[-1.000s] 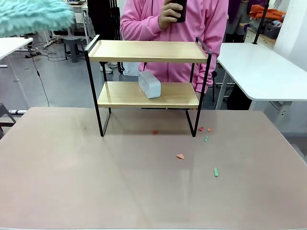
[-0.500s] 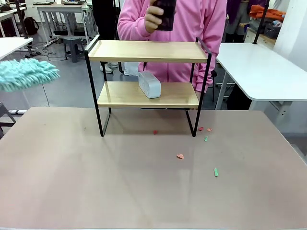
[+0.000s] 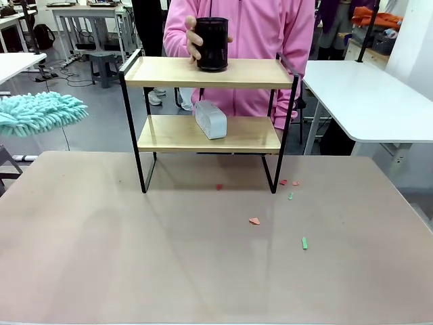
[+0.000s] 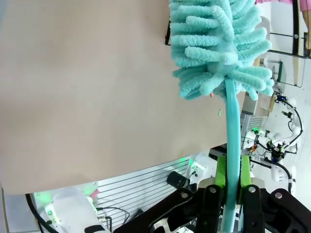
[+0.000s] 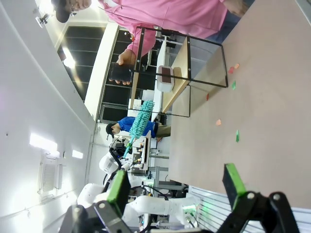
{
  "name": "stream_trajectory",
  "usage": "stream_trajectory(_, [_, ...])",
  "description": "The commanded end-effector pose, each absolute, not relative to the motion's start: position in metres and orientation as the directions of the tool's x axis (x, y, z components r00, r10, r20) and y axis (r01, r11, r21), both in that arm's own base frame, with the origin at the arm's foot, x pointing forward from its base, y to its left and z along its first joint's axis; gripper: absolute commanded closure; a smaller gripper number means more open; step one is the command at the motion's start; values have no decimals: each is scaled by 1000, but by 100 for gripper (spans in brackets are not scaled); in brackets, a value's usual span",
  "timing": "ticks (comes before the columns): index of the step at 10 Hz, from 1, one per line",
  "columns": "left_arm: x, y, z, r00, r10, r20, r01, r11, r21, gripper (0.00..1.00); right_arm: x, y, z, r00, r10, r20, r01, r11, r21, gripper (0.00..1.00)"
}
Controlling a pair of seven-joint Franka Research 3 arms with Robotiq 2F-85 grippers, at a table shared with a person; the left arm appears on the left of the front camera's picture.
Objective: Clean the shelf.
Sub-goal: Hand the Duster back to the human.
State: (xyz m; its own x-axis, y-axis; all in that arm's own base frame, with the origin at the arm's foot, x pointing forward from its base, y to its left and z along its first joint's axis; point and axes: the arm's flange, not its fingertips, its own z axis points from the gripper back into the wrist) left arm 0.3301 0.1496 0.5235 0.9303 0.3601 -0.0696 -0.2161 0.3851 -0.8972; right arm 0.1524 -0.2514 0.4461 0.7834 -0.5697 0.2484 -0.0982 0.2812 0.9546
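a black cup (image 3: 212, 44) has been lowered onto the shelf (image 3: 254, 72). the duster (image 3: 40, 114), clenched in the left gripper (image 4: 233, 172), is held well left of it, nearer arm.

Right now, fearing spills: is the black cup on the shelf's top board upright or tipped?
Upright: the black cup stands base-down on the top board of the shelf, a person's hand around it.

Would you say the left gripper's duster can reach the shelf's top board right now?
Probably only partly: the person's hand holds a black container on the shelf top, though its left end lies bare.
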Motion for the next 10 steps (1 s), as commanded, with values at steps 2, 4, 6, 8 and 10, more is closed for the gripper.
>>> stream_trajectory(2, [328, 152, 529, 935, 347, -72, -211, 383, -899, 88, 155, -251, 449, 770, -573, 279, -133, 283, 950, 0])
stream_trajectory(4, [328, 152, 529, 935, 347, -72, -211, 383, -899, 88, 155, -251, 449, 770, -573, 279, -133, 283, 950, 0])
stream_trajectory(6, [328, 152, 529, 935, 347, -72, -211, 383, -899, 88, 155, -251, 449, 770, -573, 279, -133, 283, 950, 0])
stream_trajectory(8, [328, 151, 550, 942, 334, 19, -107, 355, -929, 88, 155, -251, 449, 770, -573, 279, -133, 283, 950, 0])
stream_trajectory(10, [302, 153, 610, 927, 313, 208, 105, 317, -943, 88, 155, -251, 449, 770, -573, 279, -133, 283, 950, 0])
